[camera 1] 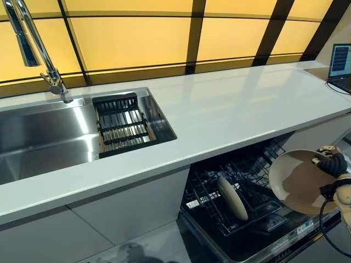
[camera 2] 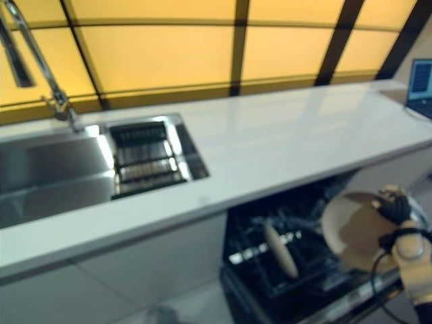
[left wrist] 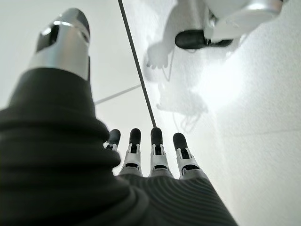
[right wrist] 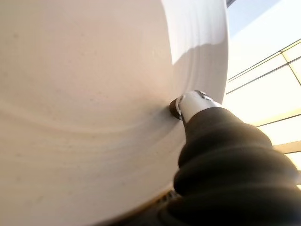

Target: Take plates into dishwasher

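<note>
Beige plate (camera 1: 232, 198) upright in dishwasher rack (camera 1: 219, 211); right robot hand (camera 1: 332, 162) grips 2nd plate (camera 1: 296, 181), left robot hand (left wrist: 150, 155) slack.

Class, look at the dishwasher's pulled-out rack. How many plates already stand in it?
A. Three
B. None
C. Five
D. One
D: a single plate stands on edge in the dishwasher rack, while the right hand holds a second plate above the rack, not yet set in.

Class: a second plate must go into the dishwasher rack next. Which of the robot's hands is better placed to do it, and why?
Right. The right hand already grips a plate just above the open dishwasher rack. The left hand hangs open over the floor, empty.
</note>
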Robot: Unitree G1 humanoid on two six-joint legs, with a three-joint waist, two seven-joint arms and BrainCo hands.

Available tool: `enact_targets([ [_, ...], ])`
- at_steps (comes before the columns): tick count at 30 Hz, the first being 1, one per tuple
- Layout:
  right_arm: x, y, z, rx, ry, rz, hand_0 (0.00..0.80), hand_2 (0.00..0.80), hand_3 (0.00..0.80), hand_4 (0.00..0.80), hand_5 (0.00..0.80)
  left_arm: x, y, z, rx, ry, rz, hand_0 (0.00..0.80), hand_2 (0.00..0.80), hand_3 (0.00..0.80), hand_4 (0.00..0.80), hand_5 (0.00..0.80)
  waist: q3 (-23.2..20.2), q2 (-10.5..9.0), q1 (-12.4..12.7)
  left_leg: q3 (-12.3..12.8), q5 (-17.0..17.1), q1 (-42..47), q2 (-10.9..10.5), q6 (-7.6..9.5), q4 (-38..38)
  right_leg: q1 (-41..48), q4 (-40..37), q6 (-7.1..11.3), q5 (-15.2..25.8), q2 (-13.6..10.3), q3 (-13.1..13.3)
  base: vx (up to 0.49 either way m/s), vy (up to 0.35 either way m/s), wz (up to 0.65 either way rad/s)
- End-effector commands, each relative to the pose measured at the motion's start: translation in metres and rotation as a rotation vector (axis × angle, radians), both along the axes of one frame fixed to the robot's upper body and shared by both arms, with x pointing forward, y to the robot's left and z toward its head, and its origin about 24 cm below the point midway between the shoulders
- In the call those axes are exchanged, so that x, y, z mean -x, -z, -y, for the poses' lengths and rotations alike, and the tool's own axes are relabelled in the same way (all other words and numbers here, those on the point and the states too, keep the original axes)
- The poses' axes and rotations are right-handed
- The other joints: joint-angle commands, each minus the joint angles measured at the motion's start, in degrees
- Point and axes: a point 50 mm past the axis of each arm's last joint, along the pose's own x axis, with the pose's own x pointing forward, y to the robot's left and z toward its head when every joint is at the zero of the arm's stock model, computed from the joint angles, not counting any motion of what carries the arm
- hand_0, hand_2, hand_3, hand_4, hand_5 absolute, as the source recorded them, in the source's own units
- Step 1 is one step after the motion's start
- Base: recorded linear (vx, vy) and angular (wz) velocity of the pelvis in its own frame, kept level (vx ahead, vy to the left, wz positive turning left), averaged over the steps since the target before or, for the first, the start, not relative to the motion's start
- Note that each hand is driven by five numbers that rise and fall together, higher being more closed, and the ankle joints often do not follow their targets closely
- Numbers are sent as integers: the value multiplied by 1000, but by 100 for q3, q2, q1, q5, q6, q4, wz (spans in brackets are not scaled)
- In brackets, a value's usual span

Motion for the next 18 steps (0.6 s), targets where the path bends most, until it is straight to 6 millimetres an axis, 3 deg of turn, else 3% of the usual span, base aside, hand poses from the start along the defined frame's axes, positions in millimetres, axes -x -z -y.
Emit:
enact_targets([
  [1, -16, -45, -19, 117, -86, 111, 800, 800, 800, 800, 800, 6, -1, -8, -35, -60, -6, 0, 0, 0, 0, 0, 99, 120, 174, -436, 222, -462, -213, -166, -107, -97, 243, 7, 486, 500, 477, -126, 7, -9],
  [3, -22, -46, -25, 113, -107, 106, 800, 800, 800, 800, 800, 7, 0, -6, -20, -64, -5, 0, 0, 0, 0, 0, 156, 45, 180, -691, -64, -418, -174, -78, 390, -279, 338, 2, 566, 345, 467, -214, 45, -29],
  [4, -23, -45, -26, 113, -113, 101, 800, 800, 800, 800, 800, 7, 0, -6, -14, -61, -5, 0, 0, 0, 0, 0, 185, -18, 126, -661, -311, -357, -131, -33, 712, -328, 373, 9, 583, 234, 416, -321, 158, -50],
  [5, -19, -44, -22, 111, -120, 83, 800, 800, 800, 800, 800, 6, 2, 0, 2, -58, -10, 0, 0, 0, 0, 0, 137, -182, -89, -535, -966, -41, 82, 63, 1300, -539, 363, 60, 799, -94, 247, -270, 194, -46],
  [6, -17, -43, -20, 112, -120, 78, 800, 800, 800, 800, 800, 6, 3, 2, 5, -54, -11, 0, 0, 0, 0, 0, 74, -203, -186, -537, -1058, 140, 153, 70, 1256, -682, 370, 92, 881, -173, 214, -221, 202, -30],
  [8, -16, -42, -19, 113, -115, 69, 800, 800, 800, 800, 800, 7, 4, 4, 9, -42, -16, 0, 0, 0, 0, 0, -30, -92, -326, -493, -1016, 602, 300, -2, 787, -811, 427, 131, 887, -158, 99, -80, 203, -33],
  [9, -15, -37, -17, 97, -98, 62, 800, 800, 800, 800, 800, 1, 4, 7, 7, -18, -14, 0, 0, 0, 0, 0, -89, 59, -411, -377, -756, 851, 387, -114, 38, -832, 464, 176, 854, -95, -51, -71, 216, -9],
  [11, -12, -30, -16, 98, -43, 73, 800, 800, 800, 800, 800, -13, 0, 10, 2, 21, 9, 0, 0, 0, 0, 0, -65, 121, -427, -290, -478, 837, 339, -181, -357, -839, 458, 243, 892, -61, -182, -119, 104, 76],
  [14, -13, -24, -13, 71, 18, 74, 800, 800, 800, 800, 800, -29, -5, 12, -4, 50, 48, 0, 0, 0, 0, 0, 37, 123, -448, -411, -482, 721, 261, -156, -258, -1093, 673, 321, 912, -84, -95, -97, 60, 66],
  [18, -11, -15, -5, 59, 59, 59, 800, 800, 800, 800, 800, -29, -9, 2, -27, 36, 59, 0, 0, 0, 0, 0, 99, 89, -388, -397, -529, 714, 204, -77, -263, -1098, 574, 372, 1034, -143, -175, -30, 14, 31],
])
